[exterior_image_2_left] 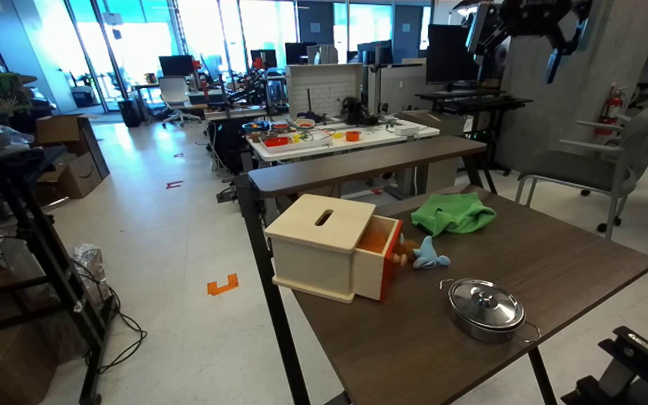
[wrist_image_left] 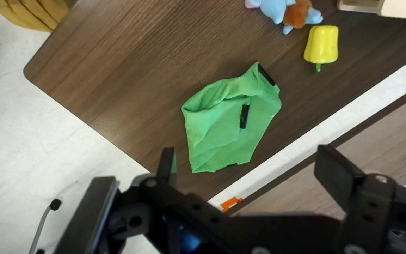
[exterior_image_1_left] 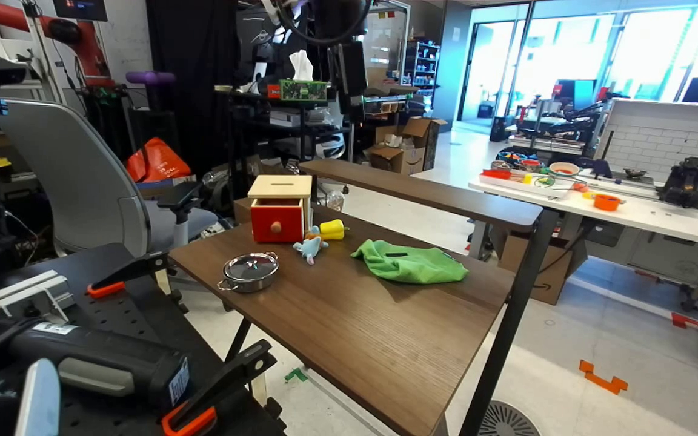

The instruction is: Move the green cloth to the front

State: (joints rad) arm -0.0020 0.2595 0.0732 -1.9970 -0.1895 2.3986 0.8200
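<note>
The green cloth (exterior_image_1_left: 412, 263) lies crumpled on the brown table (exterior_image_1_left: 349, 327), toward the side by the raised shelf. It also shows in an exterior view (exterior_image_2_left: 452, 214) and in the wrist view (wrist_image_left: 229, 123), with black patches on it. My gripper (exterior_image_2_left: 511, 62) is high above the table, apart from the cloth. It also shows at the top of an exterior view (exterior_image_1_left: 354, 112). In the wrist view my gripper (wrist_image_left: 246, 153) has its fingers wide apart with nothing between them, and the cloth lies below and beyond them.
A wooden box (exterior_image_2_left: 318, 225) with a red-fronted drawer (exterior_image_1_left: 277, 221) pulled out stands on the table. Beside it are a blue plush toy (exterior_image_2_left: 430, 254) and a yellow pepper (wrist_image_left: 322, 46). A lidded metal pot (exterior_image_1_left: 249, 272) sits near the edge. A raised shelf (exterior_image_1_left: 422, 191) runs along one side.
</note>
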